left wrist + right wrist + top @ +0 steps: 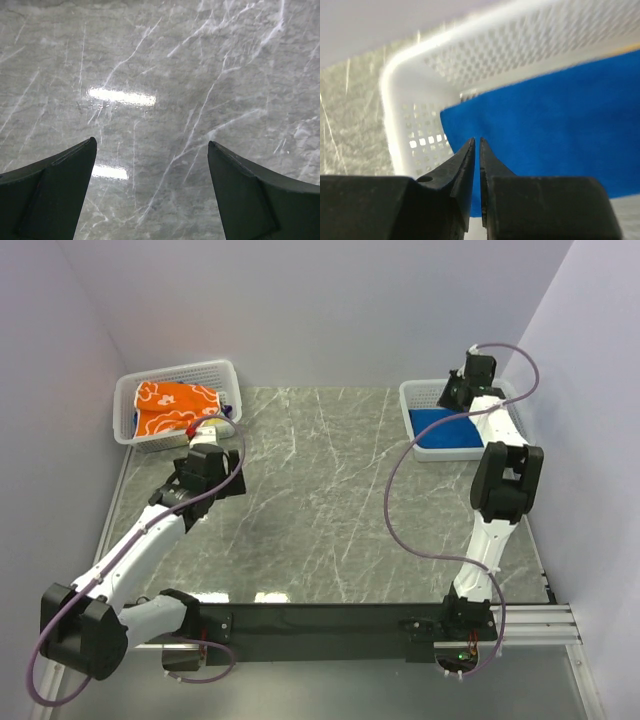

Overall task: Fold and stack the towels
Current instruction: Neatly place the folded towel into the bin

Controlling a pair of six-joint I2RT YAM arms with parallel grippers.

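Note:
An orange towel with white flower outlines (175, 405) lies crumpled in the white mesh basket at the back left (128, 420). A plain blue towel (448, 426) lies flat in the white mesh basket at the back right (412, 400); it also shows in the right wrist view (555, 125). My left gripper (205, 445) hovers just in front of the left basket. In its wrist view it is open (150, 142) and empty over bare marble. My right gripper (458, 390) is over the right basket, shut (477, 140) just above the blue towel's corner and holding nothing. The yellow towel is barely in view.
The grey marble table (330, 500) lies between the two baskets. The right basket's mesh wall (420, 125) is close in front of the right fingers. Lilac walls close in the left, back and right. Purple cables loop off both arms.

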